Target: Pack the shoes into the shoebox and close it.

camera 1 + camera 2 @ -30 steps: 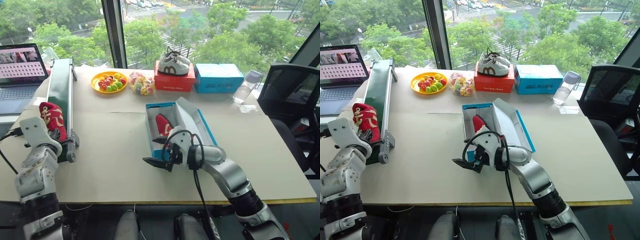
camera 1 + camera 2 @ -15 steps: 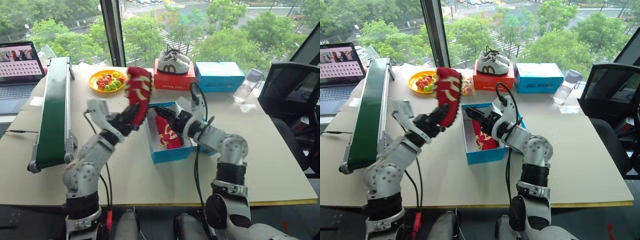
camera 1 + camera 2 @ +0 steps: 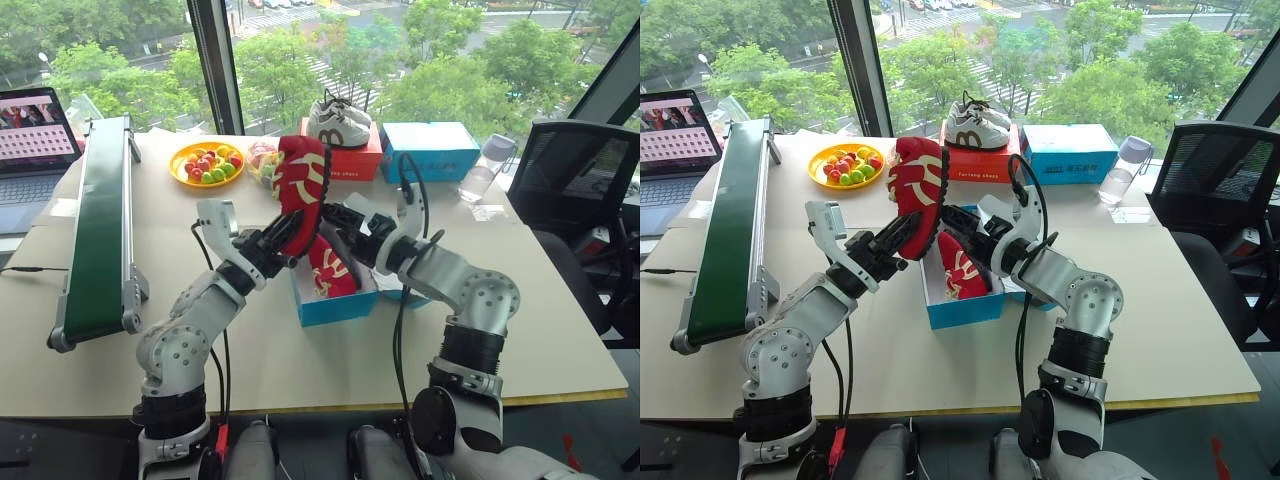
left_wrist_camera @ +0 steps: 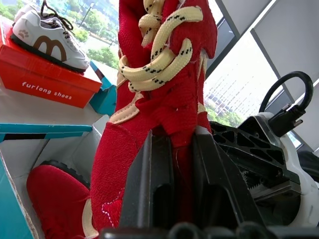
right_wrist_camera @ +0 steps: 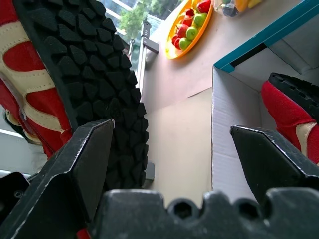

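Inside the shoebox (image 3: 335, 305) lies one red shoe (image 3: 333, 268).

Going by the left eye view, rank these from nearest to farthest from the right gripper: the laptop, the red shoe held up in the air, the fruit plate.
From the right gripper:
1. Red shoe, held up by the left gripper, right beside it.
2. Fruit plate, farther back on the table's left half.
3. Laptop, at the far left edge.

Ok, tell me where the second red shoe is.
Mid-table in the left eye view: the left hand holds the shoe up over the blue box's left side.
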You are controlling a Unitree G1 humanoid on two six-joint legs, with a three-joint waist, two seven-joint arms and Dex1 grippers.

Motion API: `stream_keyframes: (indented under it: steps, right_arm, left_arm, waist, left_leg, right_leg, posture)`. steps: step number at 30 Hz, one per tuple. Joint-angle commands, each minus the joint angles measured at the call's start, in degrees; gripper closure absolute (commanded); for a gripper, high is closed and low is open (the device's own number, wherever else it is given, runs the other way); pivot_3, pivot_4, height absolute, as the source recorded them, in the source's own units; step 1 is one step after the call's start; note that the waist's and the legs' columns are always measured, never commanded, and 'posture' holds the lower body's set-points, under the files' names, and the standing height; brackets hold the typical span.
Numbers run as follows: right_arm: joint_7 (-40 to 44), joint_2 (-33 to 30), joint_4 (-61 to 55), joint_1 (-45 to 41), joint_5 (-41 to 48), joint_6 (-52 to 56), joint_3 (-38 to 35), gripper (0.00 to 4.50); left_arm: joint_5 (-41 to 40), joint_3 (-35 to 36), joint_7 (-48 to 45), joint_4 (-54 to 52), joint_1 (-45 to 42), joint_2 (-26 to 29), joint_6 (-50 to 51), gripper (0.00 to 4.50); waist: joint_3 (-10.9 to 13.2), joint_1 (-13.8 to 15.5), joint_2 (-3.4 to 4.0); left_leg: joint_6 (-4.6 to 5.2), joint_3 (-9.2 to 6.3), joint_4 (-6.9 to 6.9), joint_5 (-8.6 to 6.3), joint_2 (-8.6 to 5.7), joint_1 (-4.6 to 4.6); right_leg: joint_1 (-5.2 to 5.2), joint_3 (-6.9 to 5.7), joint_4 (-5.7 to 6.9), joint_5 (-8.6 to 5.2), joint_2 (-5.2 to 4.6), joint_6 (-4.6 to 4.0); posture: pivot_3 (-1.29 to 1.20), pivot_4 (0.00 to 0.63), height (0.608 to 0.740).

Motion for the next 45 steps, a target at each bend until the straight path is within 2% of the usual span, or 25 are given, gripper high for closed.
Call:
stream_keyframes:
  steps: [1, 10, 24, 29, 39, 45]
  right_arm:
    - [1.46, 0.59, -2.97, -2.86, 3.22, -2.64, 2.19, 0.00]
    - [1.84, -0.54, -2.03, -1.64, 2.67, -3.75, 3.53, 0.00]
    - [2.64, -2.17, -1.49, -0.42, 2.93, -4.48, 5.19, 0.00]
    - [3.07, -2.67, -1.22, -0.39, 3.08, -4.50, 6.27, 0.00]
    - [3.42, -2.14, 0.41, -3.07, 1.75, -6.77, 8.45, 0.00]
    - [5.38, -2.98, 2.76, -4.43, -1.07, -9.01, 9.14, 0.00]
  left_arm:
    - [0.60, -2.12, -2.05, 1.93, -0.45, 2.21, 1.15, 4.36]
    - [1.90, -0.54, -3.74, 3.73, 0.34, 7.15, -0.42, 4.36]
    - [3.11, 3.57, -2.88, 6.56, 0.66, 10.69, -3.11, 4.36]
    - [2.99, 0.95, -2.99, 4.65, -0.40, 9.69, -2.08, 4.36]
    - [2.04, -6.76, -2.87, 1.75, -2.02, 3.82, -0.05, 4.36]
    - [1.36, -7.67, -2.49, 0.70, -2.40, 2.17, 1.12, 4.36]
  waist:
    - [0.00, -0.02, 0.01]
    - [0.03, -0.10, 0.05]
    - [0.06, -0.13, 0.10]
    - [0.07, 0.13, 0.10]
    - [0.07, -0.06, 0.12]
    - [0.08, -0.03, 0.13]
  left_leg:
    - [0.00, 0.00, -0.01, 0.00, 0.00, 0.00]
    - [0.00, 0.00, -0.07, -0.01, 0.01, -0.01]
    - [0.00, 0.01, -0.16, -0.01, 0.03, -0.04]
    - [0.00, 0.00, -0.21, -0.01, 0.03, -0.08]
    - [0.01, -0.01, -0.13, -0.01, 0.04, -0.35]
    - [0.01, -0.01, -0.11, -0.01, 0.03, -0.36]
  right_leg:
    - [-0.01, 0.00, 0.01, 0.00, 0.00, 0.00]
    - [-0.03, 0.00, -0.05, -0.01, 0.00, -0.02]
    - [-0.08, -0.02, -0.17, -0.01, 0.00, -0.03]
    - [-0.02, -0.07, -0.37, 0.00, -0.01, -0.02]
    - [-0.13, -0.10, -0.48, 0.06, 0.00, 0.05]
    - [-0.13, -0.09, -0.50, 0.06, 0.00, 0.06]
  posture:
    - [0.00, 0.150, 0.731]
    - [0.00, 0.150, 0.731]
    - [0.00, 0.150, 0.731]
    - [0.00, 0.150, 0.731]
    - [0.00, 0.150, 0.731]
    - [0.00, 0.150, 0.731]
